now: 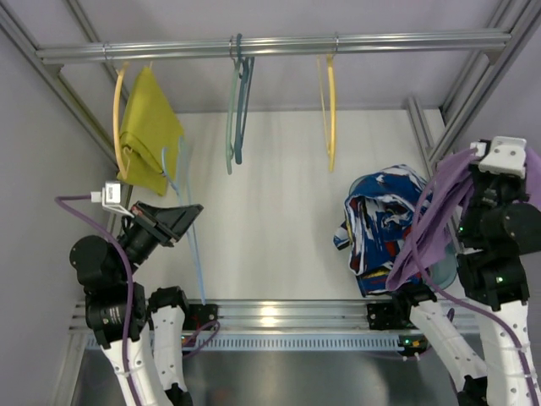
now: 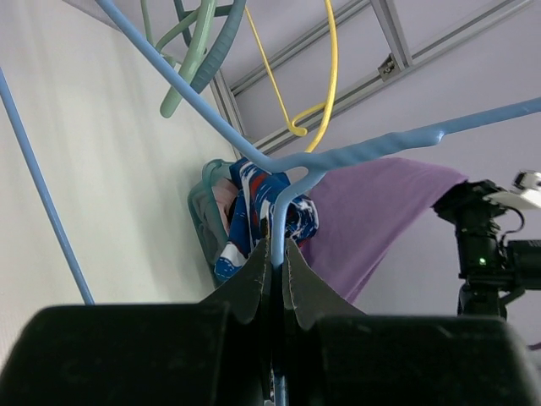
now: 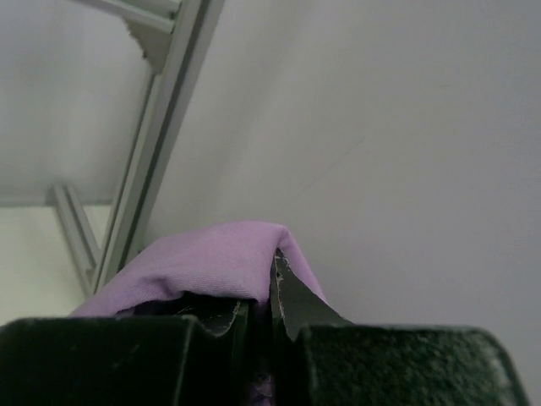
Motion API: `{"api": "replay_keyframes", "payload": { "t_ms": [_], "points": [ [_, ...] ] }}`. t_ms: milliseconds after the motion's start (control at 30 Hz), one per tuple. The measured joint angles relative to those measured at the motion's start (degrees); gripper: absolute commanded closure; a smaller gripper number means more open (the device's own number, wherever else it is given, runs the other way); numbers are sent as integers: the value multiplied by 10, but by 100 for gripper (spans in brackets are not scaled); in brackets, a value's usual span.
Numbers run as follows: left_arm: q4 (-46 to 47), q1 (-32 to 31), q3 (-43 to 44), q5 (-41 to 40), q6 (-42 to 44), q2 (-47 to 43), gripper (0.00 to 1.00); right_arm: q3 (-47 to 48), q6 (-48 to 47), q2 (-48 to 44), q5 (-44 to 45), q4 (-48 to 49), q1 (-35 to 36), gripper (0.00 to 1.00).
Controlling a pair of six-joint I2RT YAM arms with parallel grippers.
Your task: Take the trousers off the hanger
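The left fingers (image 2: 249,283) are pressed shut on the thin wire of the hanger (image 1: 196,258), pinching it just under the spot where its wires join. The right fingers (image 3: 296,300) are shut too, with a fold of the trousers (image 1: 427,224) bunched between them. From where I stand, the trousers hang in a long limp strip off the right arm, just right of the patterned clothes (image 1: 376,220), with the low end trailing down by their near edge. The hanger is well to the left of those clothes, and no cloth shows on it in the overhead view. In the left wrist view the purple only sits behind the wire, so I'd judge the trousers are already off it, though I can't see every bit of the bar. The cloth looks soft and light, with no stiffness at all. It will sag, swing and fold wherever it's let go, and a thin pinch of it could slip, so a thick gathered fold like this one is the better hold. The hanger is the opposite: light, stiff, smooth and narrow, so it is apt to twist in the grip. Holding it close to the joined wires looks steadier than out on an arm.
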Motion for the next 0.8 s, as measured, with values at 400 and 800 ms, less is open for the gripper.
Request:
{"api": "replay_keyframes", "payload": {
  "t_ms": [400, 800],
  "points": [
    [-3, 0, 29, -3, 0, -5, 100, -100, 185, 117, -155, -127, -2, 100],
    [-2, 0, 62, -10, 7, 14, 100, -122, 259, 194, -328, -219, -3, 100]
  ]
}}
